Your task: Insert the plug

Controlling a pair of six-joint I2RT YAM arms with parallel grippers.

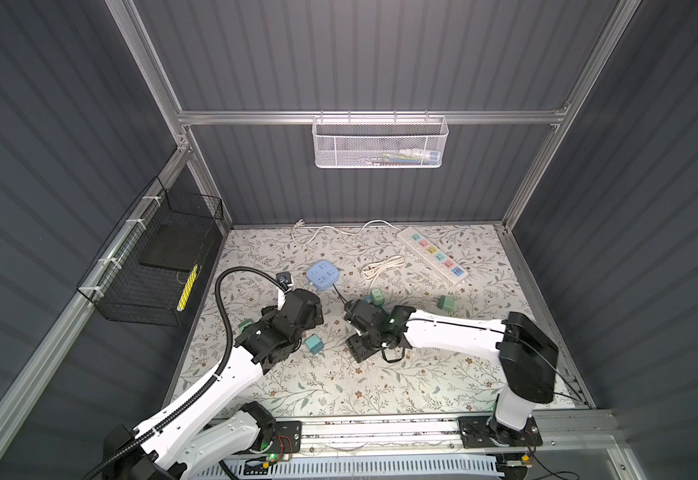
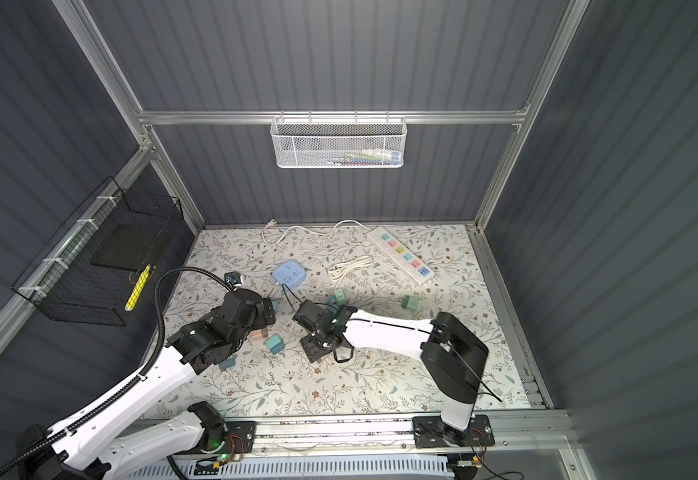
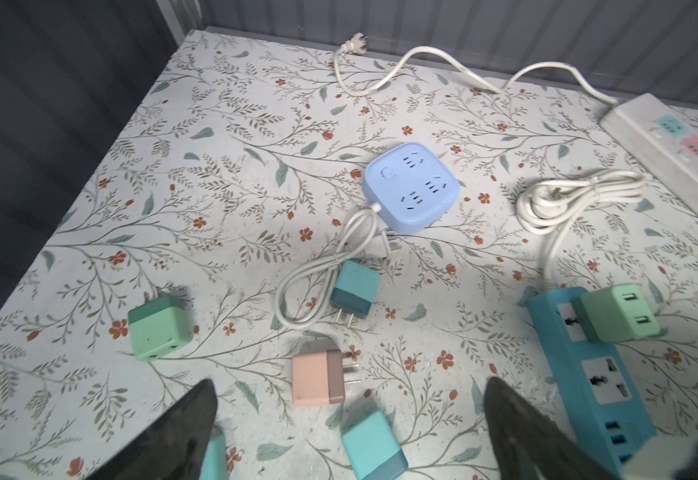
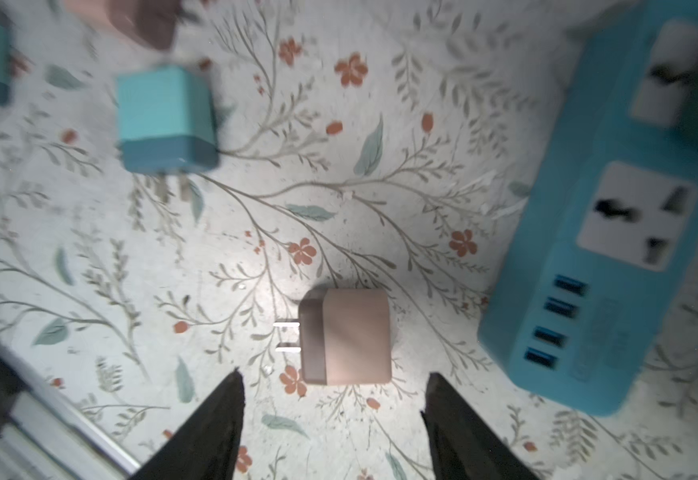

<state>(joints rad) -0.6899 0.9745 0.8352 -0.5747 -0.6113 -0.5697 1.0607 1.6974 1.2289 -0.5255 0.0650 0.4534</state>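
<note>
- The left fingers (image 3: 181,432) stand wide apart and hold nothing; they hover over the left part of the table (image 1: 339,386); the left pink plug (image 3: 318,378) lies flat just ahead of them, in line with the gap, touching neither.
- A green plug (image 3: 158,328) lies nearer the left wall; a teal plug (image 3: 353,289) lies beyond, beside the looped cord of the blue socket cube (image 3: 411,187).
- The right fingers (image 4: 210,424) are spread apart with nothing between them; the right pink plug (image 4: 351,336) lies flat on the table just ahead of the tips, in line with the gap, touching neither; its prongs point away from the teal power strip (image 4: 588,291).
- That strip lies just beside the plug, not touching it; one socket faces up bare; a green adapter (image 3: 617,311) sits on the next socket along.
- The white power strip (image 1: 432,255) lies near the back right, well apart.
</note>
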